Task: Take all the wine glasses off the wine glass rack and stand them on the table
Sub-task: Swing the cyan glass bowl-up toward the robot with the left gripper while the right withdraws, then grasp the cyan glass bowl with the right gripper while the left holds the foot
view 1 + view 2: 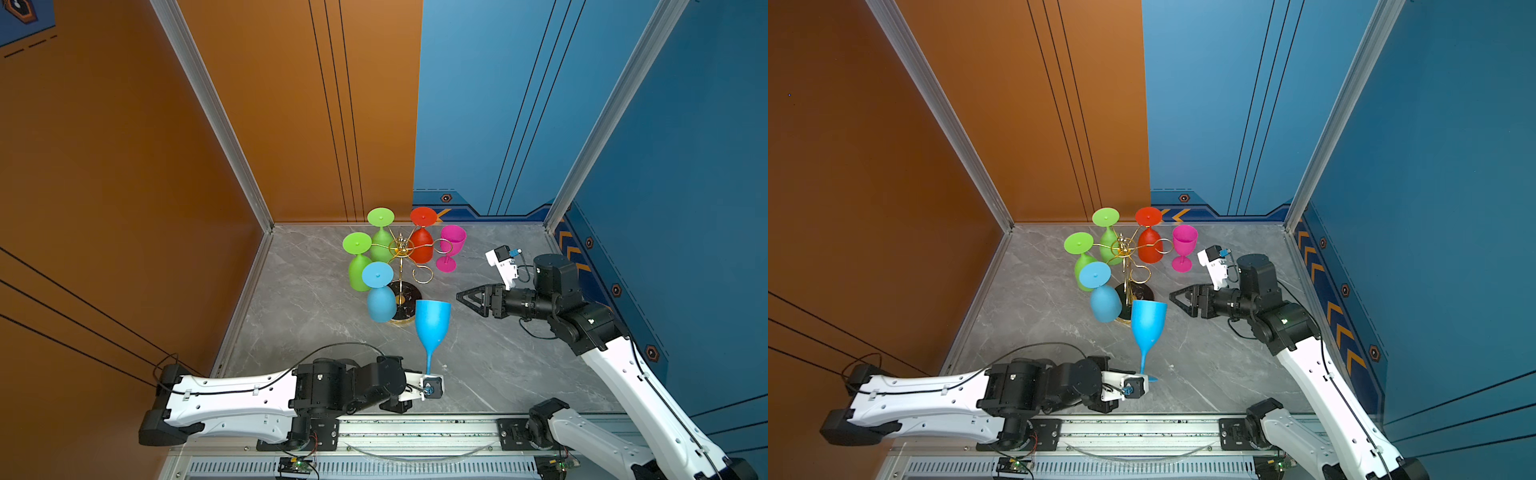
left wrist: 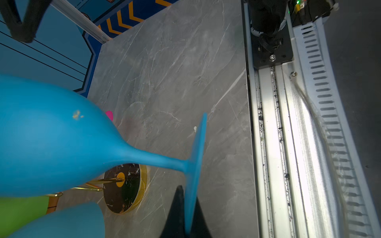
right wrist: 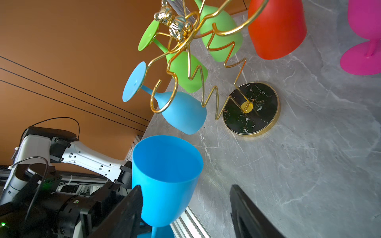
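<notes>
The blue wine glass [image 1: 432, 322] [image 1: 1148, 324] [image 2: 51, 140] [image 3: 165, 181] is held upright in the air off the wine glass rack [image 1: 401, 247] [image 1: 1125, 249] [image 2: 123, 185] [image 3: 251, 109], just in front of the rack's black base. My left gripper [image 1: 428, 380] [image 2: 189, 195] is shut on the edge of the glass's foot, well above the table. My right gripper [image 1: 467, 303] [image 1: 1179, 304] [image 3: 185, 187] is open, level with the bowl and close to its right side; no contact shows. The bowl sits near one finger [image 3: 132, 206].
Two green glasses [image 1: 359, 270], a red glass [image 1: 422, 245] and a light blue glass [image 1: 380, 299] hang upside down on the rack. A pink glass [image 1: 451, 245] stands on the table right of it. A metal rail [image 1: 415, 432] runs along the front edge; walls enclose the table.
</notes>
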